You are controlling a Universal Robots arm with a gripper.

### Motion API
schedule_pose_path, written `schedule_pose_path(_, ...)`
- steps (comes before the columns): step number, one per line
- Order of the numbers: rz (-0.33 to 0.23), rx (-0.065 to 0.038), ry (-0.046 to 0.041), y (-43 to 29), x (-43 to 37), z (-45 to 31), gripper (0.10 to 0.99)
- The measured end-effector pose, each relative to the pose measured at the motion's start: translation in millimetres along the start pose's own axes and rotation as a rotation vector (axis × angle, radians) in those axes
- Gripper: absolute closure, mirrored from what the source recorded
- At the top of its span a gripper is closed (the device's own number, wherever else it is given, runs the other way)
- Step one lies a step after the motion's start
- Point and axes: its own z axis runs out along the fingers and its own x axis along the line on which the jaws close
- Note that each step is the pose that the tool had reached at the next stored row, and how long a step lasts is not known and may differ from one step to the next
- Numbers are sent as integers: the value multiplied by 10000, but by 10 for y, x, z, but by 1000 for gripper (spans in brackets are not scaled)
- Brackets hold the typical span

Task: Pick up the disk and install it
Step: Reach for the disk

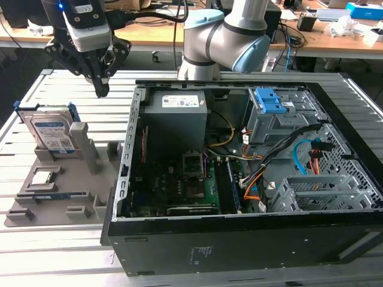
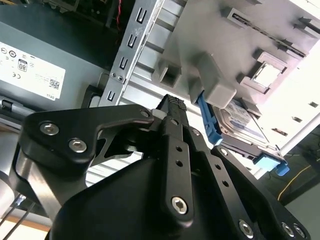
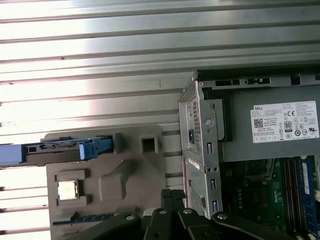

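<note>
The disk (image 1: pixel 52 135) is a silver hard drive with a white-and-blue label in a blue carrier. It stands on edge in a slot of the grey holder (image 1: pixel 84 200) at the exterior view's left. The second wrist view shows the disk (image 2: pixel 241 119) behind a grey post; in the first wrist view the disk (image 3: pixel 60 150) appears edge-on. My gripper (image 1: pixel 102 89) hangs above the table between the holder and the open computer case (image 1: pixel 239 239), behind and to the right of the disk. Its black fingers (image 2: pixel 172 107) are together with nothing between them, and the fingertips (image 3: pixel 170 194) point down at the holder's edge.
The case lies open, with a grey power supply (image 1: pixel 176 116) and a grey drive bay with a blue latch (image 1: pixel 270 107) inside. A small square silver chip (image 1: pixel 40 177) rests in the holder. The slatted metal table (image 1: pixel 72 251) stretches around both. Desks with clutter stand behind.
</note>
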Motion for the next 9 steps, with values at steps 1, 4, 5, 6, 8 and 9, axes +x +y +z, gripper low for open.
schedule_pose_path(1, 1, 0, 0, -1, 12, 0, 980)
schedule_pose_path(4, 2, 0, 0, -4, 58, -2, 980)
schedule_pose_path(5, 1, 0, 0, -6, 83, -2, 980)
schedule_pose_path(6, 1, 1, 0, -8, 106, -3, 980)
schedule_pose_path(8, 1, 0, 0, -10, 138, -4, 980)
schedule_pose_path(9, 1, 1, 0, -11, 147, -4, 980)
